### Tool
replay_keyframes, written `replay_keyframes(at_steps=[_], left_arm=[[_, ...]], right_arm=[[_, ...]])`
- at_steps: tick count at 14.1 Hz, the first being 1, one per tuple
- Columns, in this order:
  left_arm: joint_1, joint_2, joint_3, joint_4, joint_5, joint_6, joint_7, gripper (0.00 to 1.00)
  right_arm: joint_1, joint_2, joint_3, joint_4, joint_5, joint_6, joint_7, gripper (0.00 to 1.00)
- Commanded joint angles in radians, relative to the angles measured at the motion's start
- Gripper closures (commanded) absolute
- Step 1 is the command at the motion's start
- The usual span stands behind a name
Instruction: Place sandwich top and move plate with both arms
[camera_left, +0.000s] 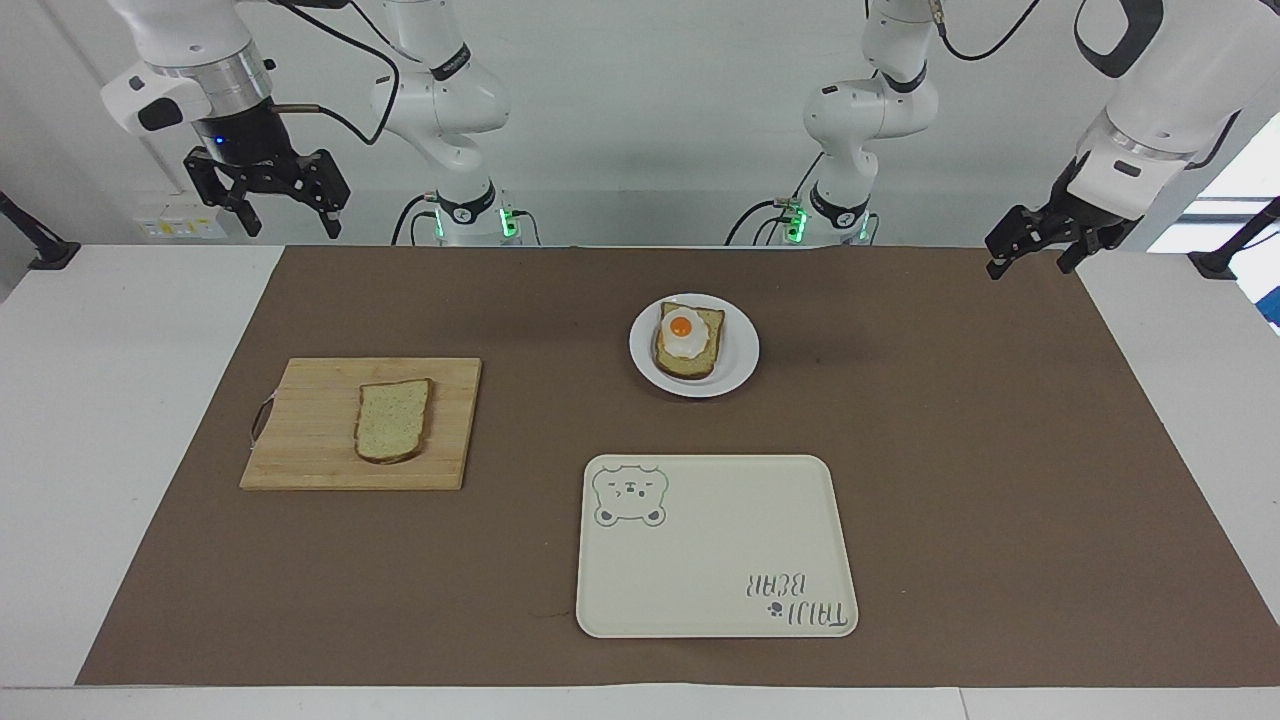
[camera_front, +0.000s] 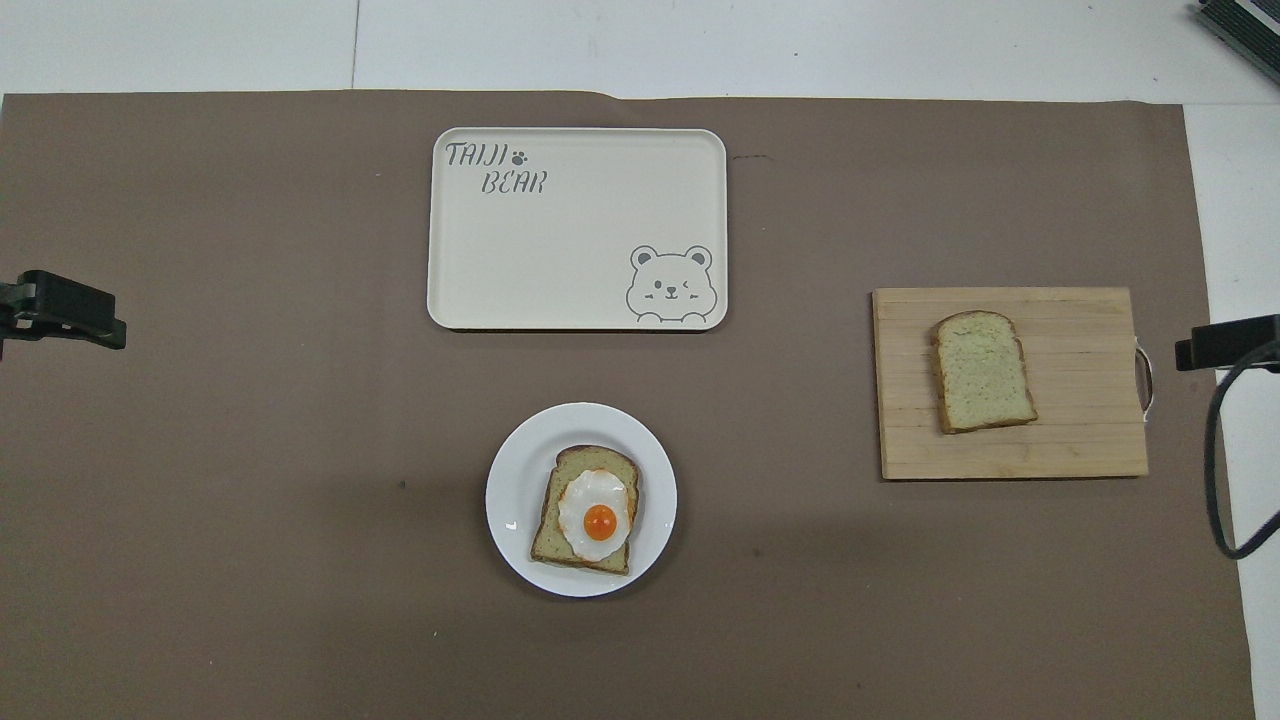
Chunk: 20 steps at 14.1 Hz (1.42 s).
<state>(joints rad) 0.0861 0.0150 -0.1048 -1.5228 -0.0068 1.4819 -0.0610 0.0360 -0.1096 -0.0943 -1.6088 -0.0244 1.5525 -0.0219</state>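
Note:
The sandwich top (camera_left: 393, 420) is a bare speckled slice lying flat on a wooden cutting board (camera_left: 310, 440) toward the right arm's end; it also shows in the overhead view (camera_front: 983, 372). The white plate (camera_left: 742, 368) sits mid-table, nearer to the robots, and holds a bread slice with a fried egg (camera_left: 682, 330); the plate's rim shows in the overhead view (camera_front: 515, 470). My right gripper (camera_left: 288, 228) hangs open and empty in the air by the mat's corner at its own end. My left gripper (camera_left: 1030, 266) hangs open and empty over the mat's corner at its end.
A cream rectangular tray (camera_left: 715, 560) with a bear drawing lies farther from the robots than the plate; it also shows in the overhead view (camera_front: 580, 250). A brown mat (camera_left: 950, 450) covers most of the white table. The board (camera_front: 1080, 440) has a metal handle at its outer edge.

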Motion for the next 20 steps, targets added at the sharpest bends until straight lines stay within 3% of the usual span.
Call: replay_keyframes(at_steps=[1,17,20], left_arm=[[-0.005,0.014,0.002,0.032,0.018,-0.026,-0.013,0.00],[-0.005,0.014,0.002,0.032,0.018,-0.026,-0.013,0.00],[-0.005,0.014,0.002,0.032,0.018,-0.026,-0.013,0.00]], right_arm=[[-0.001,-0.004,0.001,-0.011,0.009,0.012,0.007,0.00],[-0.001,-0.006,0.002,-0.029,0.009,0.008,0.003,0.00],[-0.001,0.010,0.002,-0.075,0.011,0.092,-0.003,0.00]])
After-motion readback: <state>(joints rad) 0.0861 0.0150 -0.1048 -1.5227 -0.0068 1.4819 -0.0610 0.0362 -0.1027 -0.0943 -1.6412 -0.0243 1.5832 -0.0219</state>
